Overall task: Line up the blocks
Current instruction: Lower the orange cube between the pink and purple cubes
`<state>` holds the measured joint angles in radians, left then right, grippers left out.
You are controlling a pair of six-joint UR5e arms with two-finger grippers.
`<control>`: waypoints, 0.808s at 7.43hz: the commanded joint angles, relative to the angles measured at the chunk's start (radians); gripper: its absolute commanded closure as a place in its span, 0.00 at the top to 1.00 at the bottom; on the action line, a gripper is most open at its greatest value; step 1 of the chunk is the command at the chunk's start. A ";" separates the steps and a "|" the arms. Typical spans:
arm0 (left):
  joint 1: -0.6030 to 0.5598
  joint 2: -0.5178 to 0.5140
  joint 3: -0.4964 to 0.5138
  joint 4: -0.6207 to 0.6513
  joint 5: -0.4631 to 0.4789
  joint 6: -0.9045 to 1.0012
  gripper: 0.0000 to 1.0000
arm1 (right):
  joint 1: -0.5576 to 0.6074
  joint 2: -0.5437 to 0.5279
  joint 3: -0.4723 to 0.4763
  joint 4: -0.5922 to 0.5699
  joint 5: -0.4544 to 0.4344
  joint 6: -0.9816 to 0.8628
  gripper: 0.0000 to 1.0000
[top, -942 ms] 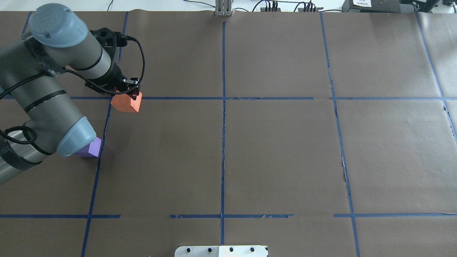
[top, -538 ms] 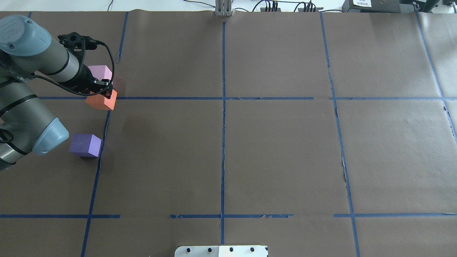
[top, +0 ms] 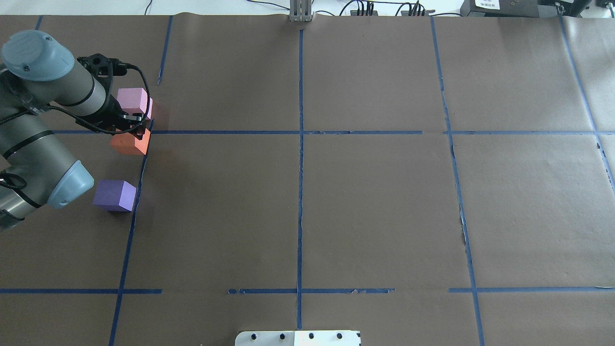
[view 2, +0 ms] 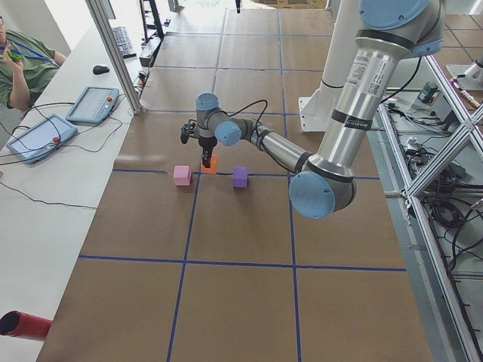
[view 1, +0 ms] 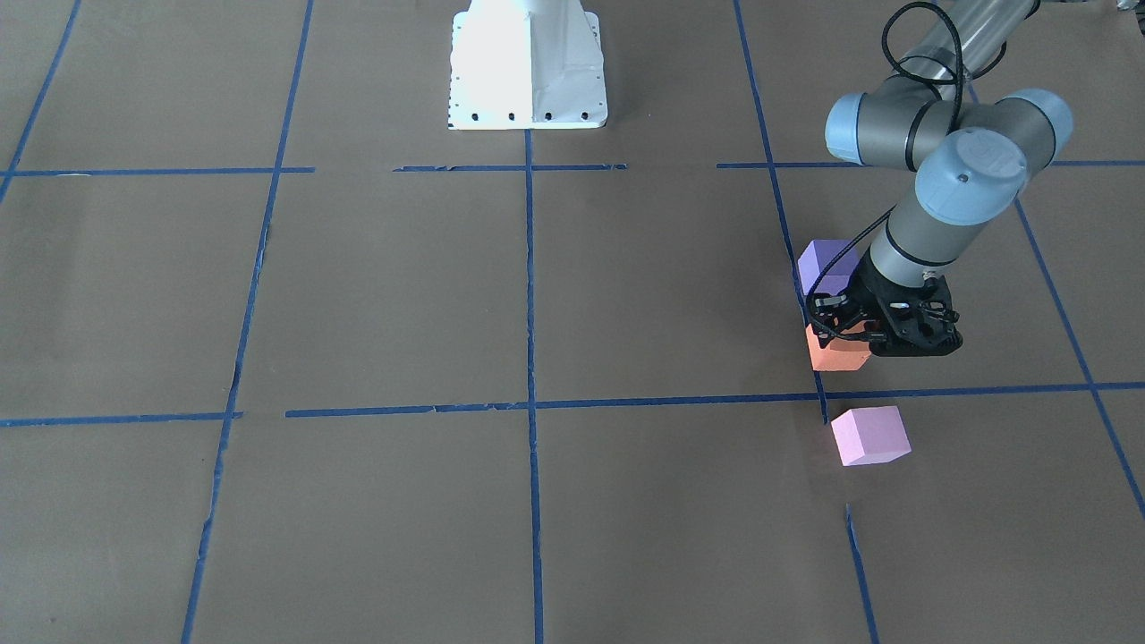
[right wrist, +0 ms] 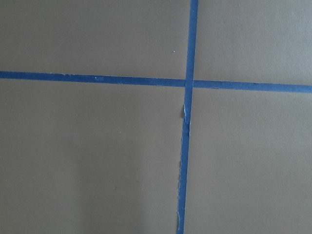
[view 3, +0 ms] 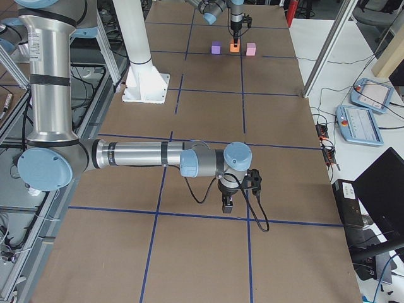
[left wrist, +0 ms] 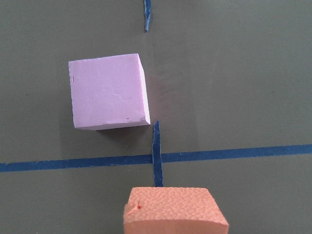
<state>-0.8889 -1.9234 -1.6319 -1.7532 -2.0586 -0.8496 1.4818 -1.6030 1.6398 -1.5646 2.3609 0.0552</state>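
The left hand (top: 138, 130) grips the orange block (top: 127, 144) from above, low at the surface (top: 365, 202), between the pale pink block (top: 133, 99) and the violet-purple block (top: 114, 195) and apart from both. The right hand (view 3: 228, 203) hangs well away over crossing tape lines (right wrist: 187, 146); whether it is wide or narrow cannot be told.

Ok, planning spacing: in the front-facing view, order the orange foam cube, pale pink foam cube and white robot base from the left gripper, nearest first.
1. Orange foam cube, held in the left gripper.
2. Pale pink foam cube, just operator-side.
3. White robot base, far off, view's top.
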 commanded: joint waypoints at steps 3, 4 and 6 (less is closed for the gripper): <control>-0.005 -0.005 0.055 0.044 -0.047 0.010 0.00 | -0.001 0.000 0.000 0.000 0.000 0.000 1.00; -0.005 -0.005 0.066 0.040 -0.055 0.015 0.00 | 0.000 0.000 0.000 0.000 0.000 0.000 1.00; -0.021 -0.006 0.066 0.040 -0.055 0.017 0.53 | -0.001 0.000 0.000 0.000 0.000 0.000 1.00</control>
<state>-0.8988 -1.9286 -1.5691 -1.7116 -2.1110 -0.8345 1.4813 -1.6030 1.6398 -1.5647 2.3614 0.0552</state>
